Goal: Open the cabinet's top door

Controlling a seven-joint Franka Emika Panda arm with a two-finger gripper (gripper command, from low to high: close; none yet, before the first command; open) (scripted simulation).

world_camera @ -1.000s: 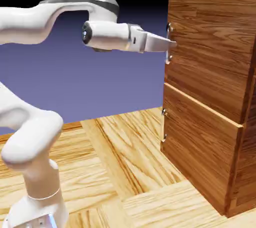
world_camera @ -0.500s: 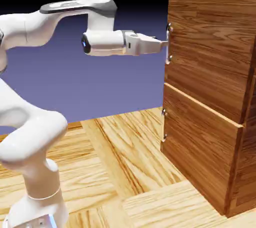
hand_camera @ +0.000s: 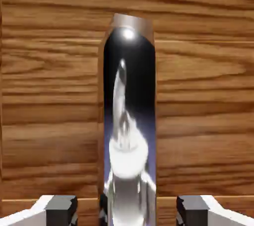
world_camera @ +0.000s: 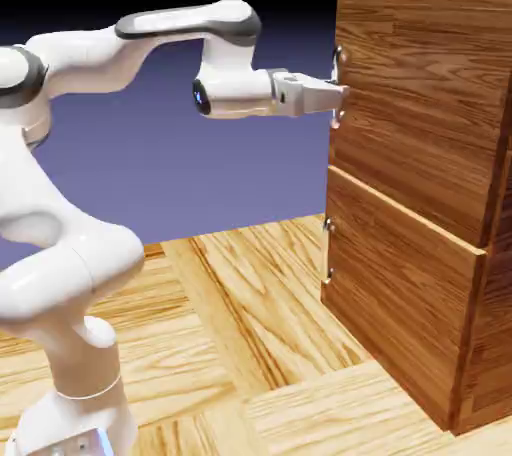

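At the exterior view's left, the white arm (world_camera: pixel 75 274) is rising from the pale wood-patterned desk (world_camera: pixel 210 344) and reaching across toward the right. Next along, the gripper (world_camera: pixel 343 96) is pointing at the upper slim silver handle (world_camera: pixel 337 54), its tips overlapping the bar's middle. To the right, the top door (world_camera: pixel 420 104) is forming the upper front of the reddish-brown cabinet (world_camera: pixel 490 344) and is sitting closed above the lower panel (world_camera: pixel 395 294), which is carrying its own lower silver handle (world_camera: pixel 329 249) at its left edge.

In the hand view, the left fingertip (hand_camera: pixel 60 209) is showing at the bottom; then the glossy bar is standing upright, reflecting dark and white shapes; then the right fingertip (hand_camera: pixel 192 209) is showing. The gripper is standing spread around the bar, with wood showing between each tip and the bar.
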